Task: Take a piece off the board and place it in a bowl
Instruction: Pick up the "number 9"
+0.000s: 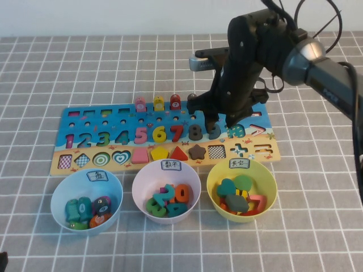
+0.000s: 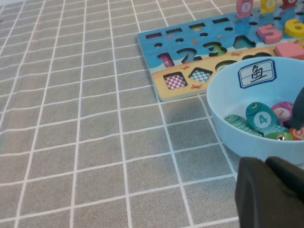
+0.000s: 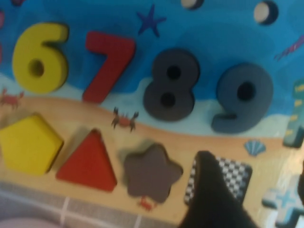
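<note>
The dark grey "9" (image 1: pixel 214 131) sits in its cut-out on the blue and sandy board (image 1: pixel 62 113), to the right of the dark grey "8" (image 1: pixel 195 133). My right gripper (image 1: pixel 223 126) hangs open just above the board, over the "9". In the right wrist view the "9" (image 3: pixel 242 97) lies beyond the gripper (image 3: pixel 254 161), and one finger (image 3: pixel 209 190) covers part of a checkered cut-out. The pale pink bowl (image 1: pixel 138 184) stands in front of the board, with several numbers in it. My left gripper (image 2: pixel 268 164) is shut and empty beside the light blue bowl (image 2: pixel 223 95).
The light blue bowl (image 1: pixel 57 198) with fish pieces stands at the front left. The yellow-green bowl (image 1: pixel 212 181) with shapes stands at the front right. A dark brown star (image 1: pixel 197 151) sits below the "8". Grey checked cloth covers the table (image 1: pixel 317 226).
</note>
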